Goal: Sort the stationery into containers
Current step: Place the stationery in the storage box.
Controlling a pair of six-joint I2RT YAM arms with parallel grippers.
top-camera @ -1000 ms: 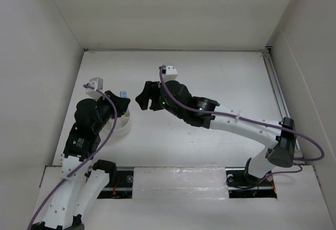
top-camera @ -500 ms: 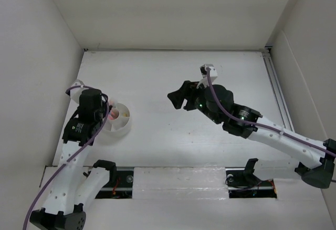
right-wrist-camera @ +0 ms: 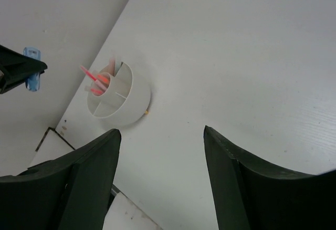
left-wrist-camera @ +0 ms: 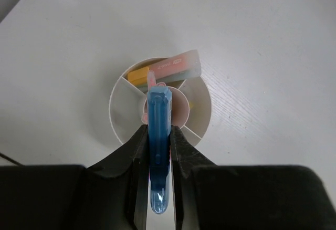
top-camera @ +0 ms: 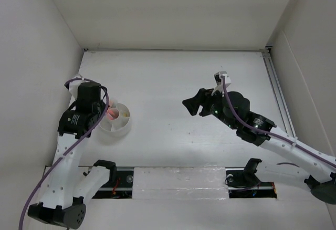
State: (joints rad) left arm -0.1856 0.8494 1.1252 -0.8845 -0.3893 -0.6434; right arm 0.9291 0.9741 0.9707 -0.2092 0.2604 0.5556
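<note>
Marker drop stage: blue marker (left-wrist-camera: pixel 158 109) sat clamped in the left gripper (left-wrist-camera: pixel 158 131), hanging right over the central cup of the tub (left-wrist-camera: pixel 116 130), where pink pens (right-wrist-camera: pixel 94 79) stood. Right gripper (right-wrist-camera: pixel 160 132) gaped empty, well apart. Next move, I'd guess: lower, line up, let go.

Left arm (top-camera: pixel 65 154): white tubular links, black motor housings at joints, purple cable (top-camera: pixel 44 180) run along length.
Right arm (top-camera: pixel 286 145): same build, matching cable (top-camera: pixel 229 106), small green light (top-camera: pixel 217 113), white camera bracket (top-camera: pixel 222 76) at wrist.
Left gripper (left-wrist-camera: pixel 158 146), right gripper (right-wrist-camera: pixel 160 133): matte black, wedge-shaped fingers (right-wrist-camera: pixel 89 183).
Base clamps (top-camera: pixel 105 168): black, near table edge.
</note>
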